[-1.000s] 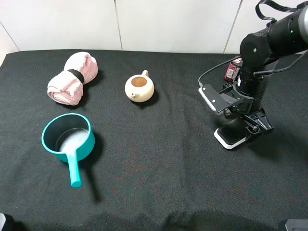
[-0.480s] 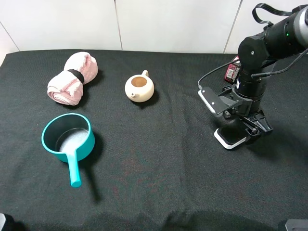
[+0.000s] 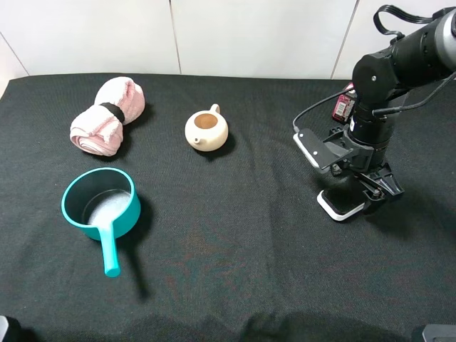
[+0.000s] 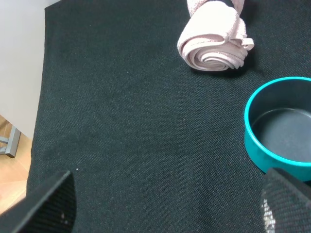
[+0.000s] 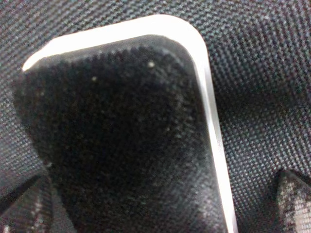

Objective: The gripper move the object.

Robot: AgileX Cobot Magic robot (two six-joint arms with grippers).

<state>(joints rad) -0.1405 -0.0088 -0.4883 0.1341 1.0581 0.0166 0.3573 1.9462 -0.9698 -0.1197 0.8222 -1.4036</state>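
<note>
Straddling one end of the object [image 3: 342, 204], the right gripper [image 5: 158, 199] has its jaws spread wide and released. In the right wrist view the two dark fingertips [image 5: 294, 194] sit at either side of the block. Bare cloth shows between the block's white rim and the fingertip on that side, while contact on the other side cannot be judged. The object lies flat on the black cloth [image 3: 235, 249], felt top upward and white base showing along its rounded edge. It sits at the right of the table, nearer the front than the small red-black packet [image 3: 345, 105], which lies just behind the arm. A grey-white box [image 3: 311, 147] on the wrist juts out toward the table's middle. The cream teapot [image 3: 207, 130] stands well apart, left of the arm. Farther left are the rolled pink towel [image 3: 107, 116] and, in front of it, the teal saucepan [image 3: 100, 205] with its handle pointing forward. The left gripper [image 4: 167, 201] hangs above bare cloth near the saucepan and towel, jaws likewise parted, nothing between them.
</note>
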